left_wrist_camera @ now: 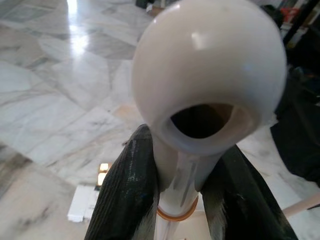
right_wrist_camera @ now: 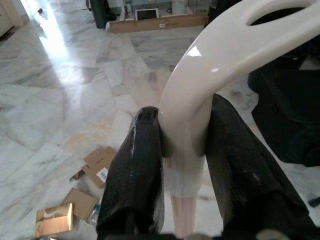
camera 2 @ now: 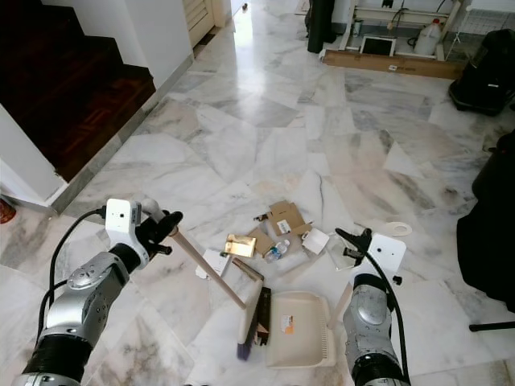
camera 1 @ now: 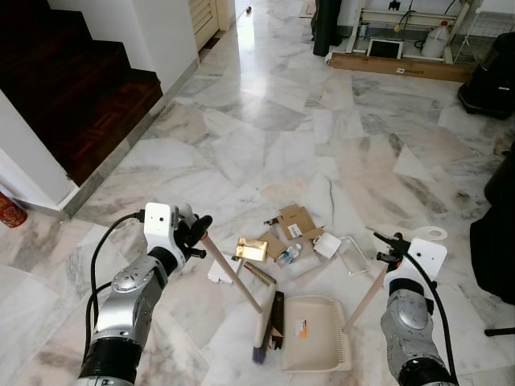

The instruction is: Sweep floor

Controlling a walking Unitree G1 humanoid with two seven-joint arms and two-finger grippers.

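Sweep barely started, debris still loose

Both end effectors clamp tools: left end effector [camera 1: 195, 233] grips the broom handle [camera 1: 231, 272], right end effector [camera 1: 388, 249] grips the dustpan handle [camera 1: 366, 299]. Broom head [camera 1: 267, 326] rests on the marble floor [camera 1: 265, 121] against the dustpan [camera 1: 314, 344]. Pan looks empty. Cardboard scraps [camera 1: 294, 223], gold box [camera 1: 252, 249] and small bottle [camera 1: 288, 255] lie just beyond it, unswept. Most of the job remains.

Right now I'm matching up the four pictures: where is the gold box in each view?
Left eye view: gold box on the floor, lower centre, beyond the dustpan.
Right eye view: lower centre, slightly left.
Left wrist view: small, just beyond the white paper, at.
Right wrist view: nearest the camera of the litter.
Shared landmark: the cardboard beside it.
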